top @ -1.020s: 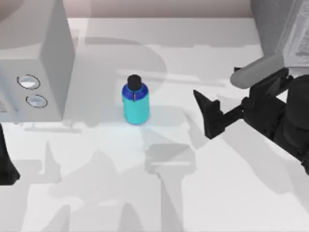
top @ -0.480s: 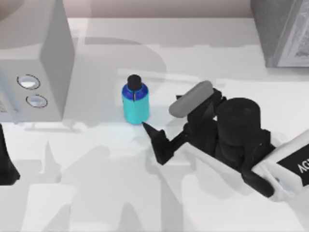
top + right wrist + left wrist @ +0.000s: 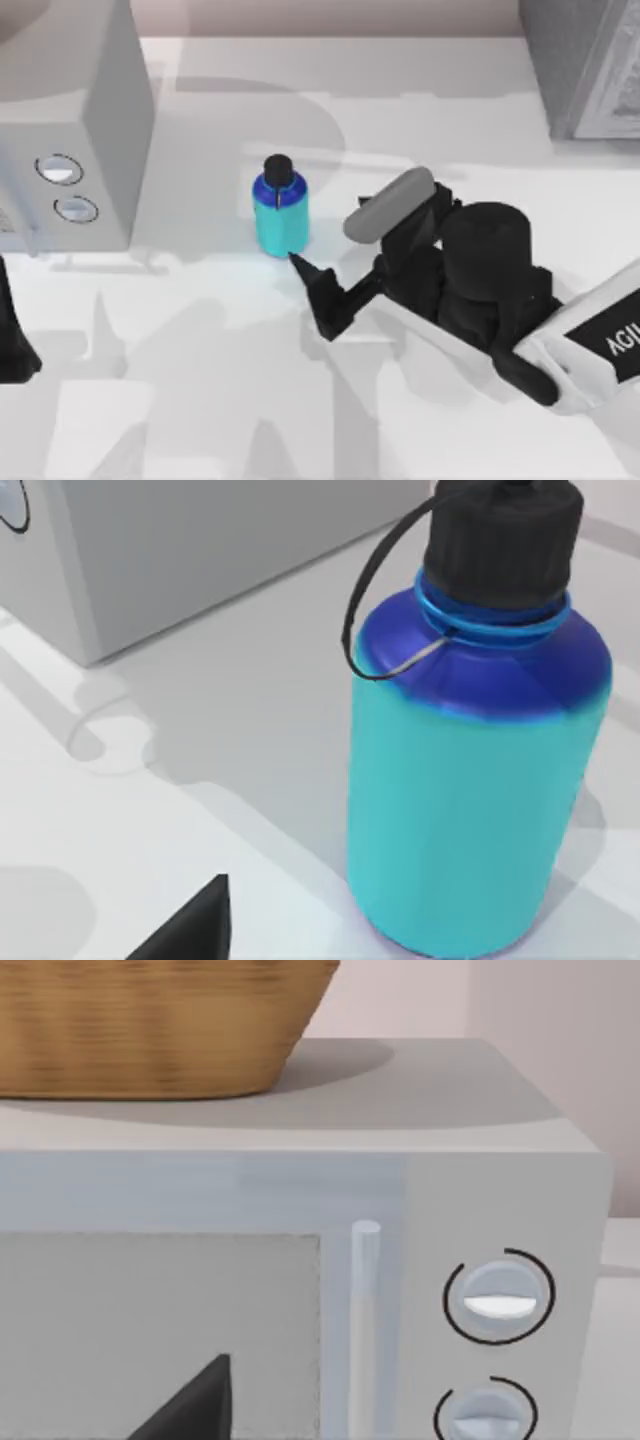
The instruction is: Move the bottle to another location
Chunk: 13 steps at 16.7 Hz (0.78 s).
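Top view: microwave (image 3: 70, 130) left of bottle (image 3: 281, 215)

One small cylindrical bottle (image 3: 281, 213) with cyan body, dark blue shoulder and black cap. One grey box-shaped microwave (image 3: 70, 120) bearing two round control dials (image 3: 498, 1298). One woven tan basket (image 3: 150, 1025) on the microwave's top. One white desk (image 3: 200, 400). Two black robot arms, each with one end effector: right end effector (image 3: 310, 290), left end effector (image 3: 12, 345).
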{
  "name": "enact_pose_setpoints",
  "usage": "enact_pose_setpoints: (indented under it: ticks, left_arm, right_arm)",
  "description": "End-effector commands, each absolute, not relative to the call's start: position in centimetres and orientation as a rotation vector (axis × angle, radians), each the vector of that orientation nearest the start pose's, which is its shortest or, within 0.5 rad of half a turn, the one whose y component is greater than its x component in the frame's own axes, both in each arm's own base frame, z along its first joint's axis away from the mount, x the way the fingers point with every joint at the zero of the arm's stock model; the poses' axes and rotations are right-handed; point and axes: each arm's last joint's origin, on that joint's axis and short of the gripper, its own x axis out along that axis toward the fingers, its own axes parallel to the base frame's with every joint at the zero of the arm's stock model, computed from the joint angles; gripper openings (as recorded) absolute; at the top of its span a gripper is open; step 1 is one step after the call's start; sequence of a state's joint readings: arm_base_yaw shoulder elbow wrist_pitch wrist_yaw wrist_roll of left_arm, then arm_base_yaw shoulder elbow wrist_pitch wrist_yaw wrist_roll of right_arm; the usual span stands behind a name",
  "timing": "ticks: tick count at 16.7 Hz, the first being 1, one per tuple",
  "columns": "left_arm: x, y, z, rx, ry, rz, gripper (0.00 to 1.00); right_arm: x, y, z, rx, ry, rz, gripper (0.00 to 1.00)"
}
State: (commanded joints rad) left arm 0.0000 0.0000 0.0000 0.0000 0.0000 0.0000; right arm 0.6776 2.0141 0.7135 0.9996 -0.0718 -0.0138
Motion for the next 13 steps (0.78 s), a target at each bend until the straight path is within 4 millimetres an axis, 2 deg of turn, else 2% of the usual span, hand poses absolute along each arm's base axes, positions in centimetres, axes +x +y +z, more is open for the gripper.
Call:
enact_pose_setpoints:
  ticks: [9, 13]
  left_arm:
    - [10.6, -0.1, 16.0, 0.000, 0.000, 0.000, 1.00]
    - [10.6, -0.1, 16.0, 0.000, 0.000, 0.000, 1.00]
  right_arm:
    - [32.8, 28.0, 6.6, -0.118, 0.283, 0.769, 1.00]
    - [34.0, 29.3, 6.0, -0.118, 0.283, 0.769, 1.00]
